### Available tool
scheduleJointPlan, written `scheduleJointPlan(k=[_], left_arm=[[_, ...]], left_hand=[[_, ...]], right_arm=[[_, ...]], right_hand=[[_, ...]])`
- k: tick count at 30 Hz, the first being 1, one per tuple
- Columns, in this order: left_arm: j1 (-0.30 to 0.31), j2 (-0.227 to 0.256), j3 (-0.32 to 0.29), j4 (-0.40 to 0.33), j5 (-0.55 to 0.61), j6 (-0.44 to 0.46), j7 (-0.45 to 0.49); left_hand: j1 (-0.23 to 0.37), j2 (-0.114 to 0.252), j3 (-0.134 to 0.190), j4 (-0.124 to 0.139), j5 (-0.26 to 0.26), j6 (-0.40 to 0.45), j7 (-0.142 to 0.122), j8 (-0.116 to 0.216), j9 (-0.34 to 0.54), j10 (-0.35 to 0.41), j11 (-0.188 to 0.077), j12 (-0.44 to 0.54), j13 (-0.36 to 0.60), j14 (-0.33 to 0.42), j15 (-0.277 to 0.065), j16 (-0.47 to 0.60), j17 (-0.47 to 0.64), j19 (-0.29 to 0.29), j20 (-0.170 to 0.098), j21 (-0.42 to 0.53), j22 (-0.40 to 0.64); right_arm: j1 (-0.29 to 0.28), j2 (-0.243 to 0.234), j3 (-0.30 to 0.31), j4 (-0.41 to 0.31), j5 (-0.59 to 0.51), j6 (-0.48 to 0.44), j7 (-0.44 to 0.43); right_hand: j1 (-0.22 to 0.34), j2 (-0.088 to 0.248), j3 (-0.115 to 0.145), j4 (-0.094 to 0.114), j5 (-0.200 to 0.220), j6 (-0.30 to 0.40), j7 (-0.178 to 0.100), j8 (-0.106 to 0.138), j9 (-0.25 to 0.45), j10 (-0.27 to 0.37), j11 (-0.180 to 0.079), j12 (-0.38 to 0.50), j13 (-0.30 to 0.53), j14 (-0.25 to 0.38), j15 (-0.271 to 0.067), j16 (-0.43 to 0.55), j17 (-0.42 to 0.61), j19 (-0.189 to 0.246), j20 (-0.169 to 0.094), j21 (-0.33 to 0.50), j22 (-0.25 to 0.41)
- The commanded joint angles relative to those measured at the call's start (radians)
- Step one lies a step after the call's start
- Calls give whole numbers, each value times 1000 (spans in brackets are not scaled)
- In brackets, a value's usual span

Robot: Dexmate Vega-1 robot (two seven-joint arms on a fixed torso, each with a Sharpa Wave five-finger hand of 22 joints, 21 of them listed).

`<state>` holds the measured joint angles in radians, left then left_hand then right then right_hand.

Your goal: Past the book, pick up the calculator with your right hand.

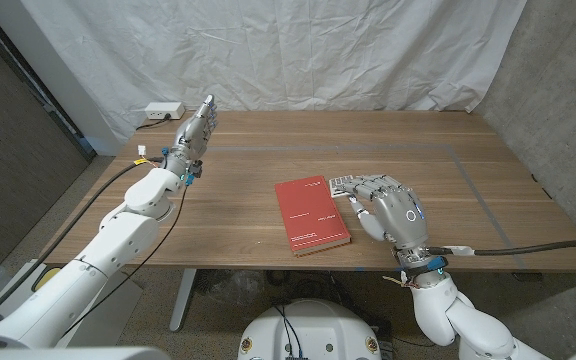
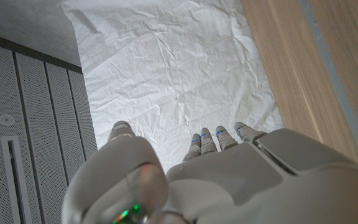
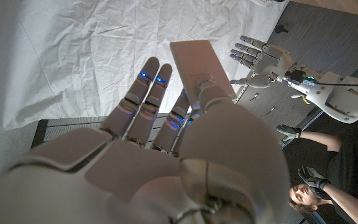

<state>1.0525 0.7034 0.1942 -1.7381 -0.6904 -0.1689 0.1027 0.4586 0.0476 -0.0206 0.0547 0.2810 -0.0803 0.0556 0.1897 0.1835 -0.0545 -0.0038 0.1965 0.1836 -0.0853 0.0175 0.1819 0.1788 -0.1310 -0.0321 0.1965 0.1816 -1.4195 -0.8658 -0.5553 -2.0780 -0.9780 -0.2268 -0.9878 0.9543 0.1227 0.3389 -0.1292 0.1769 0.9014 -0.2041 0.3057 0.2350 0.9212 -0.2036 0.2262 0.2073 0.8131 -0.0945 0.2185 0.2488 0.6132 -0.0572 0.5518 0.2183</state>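
A red book [image 1: 311, 215] lies on the wooden table [image 1: 238, 200] near its front edge. Just right of the book is my right hand [image 1: 388, 207], its fingers around the grey calculator [image 1: 341, 183], whose keys show at the book's far right corner. In the right wrist view the calculator [image 3: 194, 59] is pinched between the thumb and the fingers of the right hand [image 3: 166, 143]. It is off the table. My left hand [image 1: 196, 128] hangs raised over the far left of the table with its fingers stretched out and holds nothing. It also shows as left hand [image 2: 216, 174] and left hand [image 3: 263, 55].
A white power strip [image 1: 164, 110] with a cable sits at the table's far left corner. Grey tape lines [image 1: 473, 180] mark a rectangle on the tabletop. A white sheet [image 1: 298, 50] hangs behind. A person with black gloves [image 3: 312, 183] stands off to the side.
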Motion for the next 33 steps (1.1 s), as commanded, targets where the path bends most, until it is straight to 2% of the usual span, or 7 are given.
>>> scheduleJointPlan(k=[1,13,33], left_arm=[[-24,-4,8,41,-14,-21,-48],[-54,-19,22,94,-25,-42,-85],[-36,-32,26,107,-29,-76,-90]], left_hand=[[13,1,4,-3,-3,3,-2,10,5,3,2,7,4,-3,0,5,2,-7,-37,8,3],[16,2,3,-4,-4,3,-2,9,5,2,3,6,3,-3,0,5,2,-7,-36,8,3],[19,4,2,-5,-6,4,-3,9,5,3,2,6,4,-3,-1,5,2,-9,-35,8,3]], right_arm=[[-30,15,21,-47,-24,-30,26],[-39,18,45,-89,-36,-46,64],[-68,14,89,-148,-55,-51,97]], right_hand=[[1,9,-5,0,8,41,-18,1,2,3,-2,2,3,13,-129,1,3,-7,-146,17,0],[8,10,-4,-3,7,44,-18,-1,5,6,-1,2,4,20,-130,2,5,-14,-145,48,-2],[16,10,-3,-3,6,37,-17,-7,11,3,1,-1,4,43,-132,6,11,-27,-145,114,-6]])
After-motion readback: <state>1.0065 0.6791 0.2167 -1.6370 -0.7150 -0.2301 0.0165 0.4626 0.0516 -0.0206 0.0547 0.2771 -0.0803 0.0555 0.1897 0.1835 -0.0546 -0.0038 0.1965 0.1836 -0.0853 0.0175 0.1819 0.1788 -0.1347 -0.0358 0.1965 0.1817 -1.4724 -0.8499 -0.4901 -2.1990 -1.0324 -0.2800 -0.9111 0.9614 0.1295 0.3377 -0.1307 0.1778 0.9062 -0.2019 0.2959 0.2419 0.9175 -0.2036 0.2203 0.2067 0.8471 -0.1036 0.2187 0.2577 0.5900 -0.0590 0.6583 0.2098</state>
